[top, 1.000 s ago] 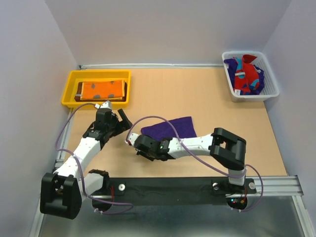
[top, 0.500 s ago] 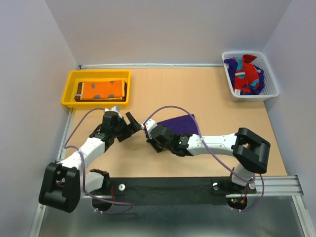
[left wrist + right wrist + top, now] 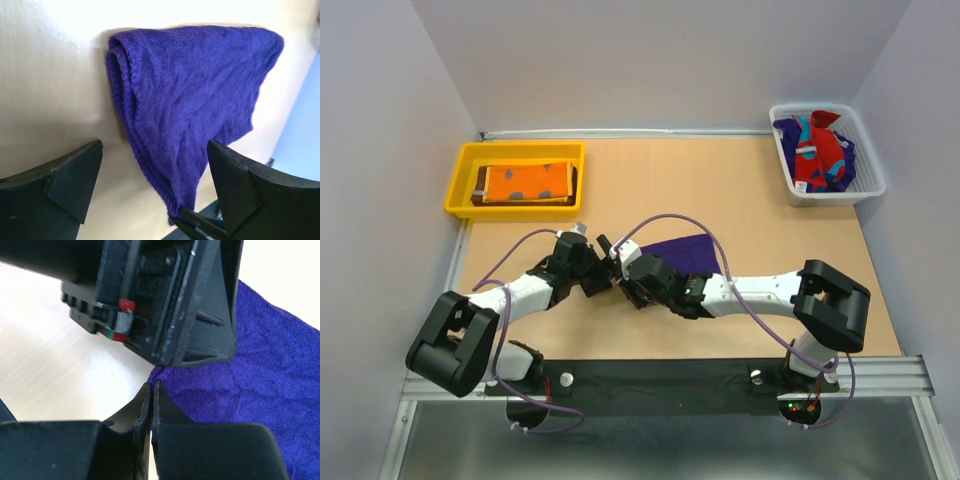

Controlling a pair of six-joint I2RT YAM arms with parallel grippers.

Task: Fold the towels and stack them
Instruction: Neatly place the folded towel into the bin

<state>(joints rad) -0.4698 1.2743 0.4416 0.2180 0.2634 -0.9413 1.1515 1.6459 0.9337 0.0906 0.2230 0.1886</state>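
A deep purple towel (image 3: 687,250) lies partly folded on the table. My right gripper (image 3: 624,264) is shut on its left corner and holds that corner a little off the table; in the right wrist view the gripper (image 3: 152,388) pinches the purple towel (image 3: 260,390) at its edge. My left gripper (image 3: 604,266) is open right next to it. In the left wrist view its fingers (image 3: 65,175) stand on either side of the hanging purple towel (image 3: 190,95) without touching it. An orange printed towel (image 3: 525,182) lies folded on a dark brown one (image 3: 577,180). A red and teal towel (image 3: 820,155) lies crumpled.
A yellow tray (image 3: 460,190) at the back left holds the folded orange and brown towels. A white mesh basket (image 3: 830,192) at the back right holds the crumpled red and teal towel with purple cloth. Walls close off the left, back and right.
My right gripper has lifted the purple towel's left corner. My open left gripper has swung right until it meets that corner.
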